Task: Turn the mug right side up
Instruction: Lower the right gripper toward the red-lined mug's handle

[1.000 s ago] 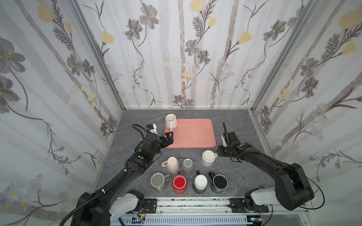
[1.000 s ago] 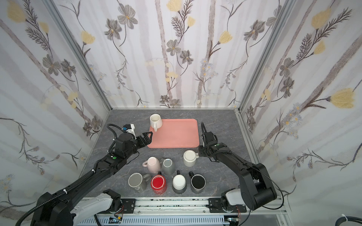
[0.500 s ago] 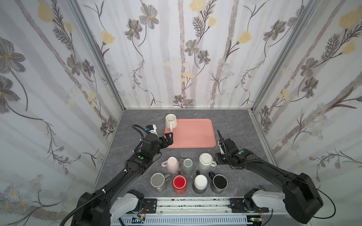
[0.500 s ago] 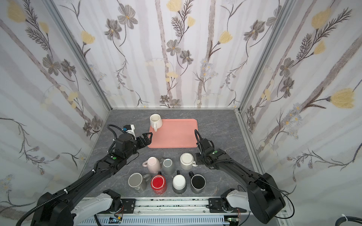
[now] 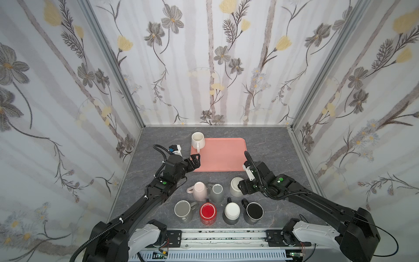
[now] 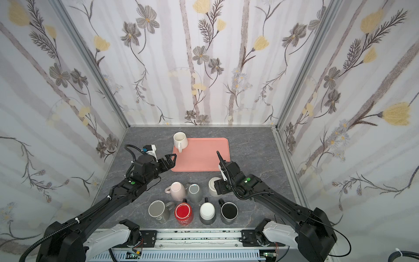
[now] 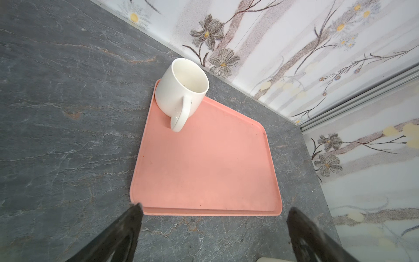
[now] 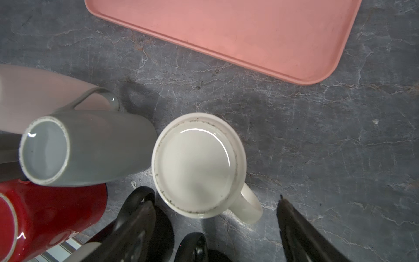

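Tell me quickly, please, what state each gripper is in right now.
Left gripper: open, holding nothing.
Right gripper: open, empty, close to the upside-down white mug.

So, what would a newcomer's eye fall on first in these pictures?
First the salmon-pink rectangular tray at the back of the grey table, with an upright white ceramic mug on its far left corner. Next the glossy red ceramic mug, base up, in the front row of mugs. The right pincer hangs open over an upturned cream ceramic mug.
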`<state>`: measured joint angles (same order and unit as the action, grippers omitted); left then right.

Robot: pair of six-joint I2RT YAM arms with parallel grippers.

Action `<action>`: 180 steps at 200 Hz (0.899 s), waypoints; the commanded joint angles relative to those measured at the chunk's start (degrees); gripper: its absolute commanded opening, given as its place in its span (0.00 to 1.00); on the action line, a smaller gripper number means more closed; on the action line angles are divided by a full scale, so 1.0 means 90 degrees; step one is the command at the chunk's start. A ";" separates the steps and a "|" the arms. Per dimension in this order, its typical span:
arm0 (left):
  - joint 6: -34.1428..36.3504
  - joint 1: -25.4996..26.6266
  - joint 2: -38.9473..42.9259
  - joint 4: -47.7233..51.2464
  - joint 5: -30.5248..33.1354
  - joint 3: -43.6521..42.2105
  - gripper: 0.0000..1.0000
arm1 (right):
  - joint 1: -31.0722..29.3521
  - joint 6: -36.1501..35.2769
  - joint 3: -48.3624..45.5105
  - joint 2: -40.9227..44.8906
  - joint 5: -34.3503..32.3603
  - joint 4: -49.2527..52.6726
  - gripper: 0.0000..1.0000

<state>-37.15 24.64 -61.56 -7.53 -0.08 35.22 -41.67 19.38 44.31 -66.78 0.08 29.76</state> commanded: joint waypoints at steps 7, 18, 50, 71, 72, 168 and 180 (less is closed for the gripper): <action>-0.0079 -0.0016 -0.0025 -0.0242 -0.0021 -0.0022 1.00 | -0.0106 -0.0093 0.0008 -0.0137 0.0089 0.0120 0.89; -0.0082 -0.0026 -0.0026 -0.0246 -0.0044 -0.0017 1.00 | -0.0131 -0.0121 0.0023 -0.0252 0.0149 0.0102 0.89; -0.0082 -0.0025 0.0024 -0.0200 -0.0021 -0.0063 1.00 | -0.0257 -0.0141 0.0055 -0.0646 0.0202 0.0016 0.87; -0.0082 -0.0034 0.0071 -0.0173 -0.0021 -0.0076 1.00 | -0.0314 -0.0132 0.0103 -0.0816 0.0250 -0.0187 0.82; -0.0082 -0.0033 0.0072 -0.0171 -0.0021 -0.0081 1.00 | -0.0313 -0.0132 0.0109 -0.0824 0.0238 -0.0199 0.81; -0.0091 -0.0040 0.0151 -0.0125 -0.0013 -0.0098 1.00 | -0.0303 -0.0053 0.0415 -0.0838 -0.0150 -0.0038 0.76; -0.0077 -0.0050 0.0133 -0.0149 -0.0011 -0.0098 1.00 | -0.0292 -0.0050 0.0346 -0.0688 -0.0241 0.0121 0.76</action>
<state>-37.50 24.36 -60.36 -7.51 -0.23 34.50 -44.40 18.98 47.94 -75.18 0.80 27.73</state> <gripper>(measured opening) 0.994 0.766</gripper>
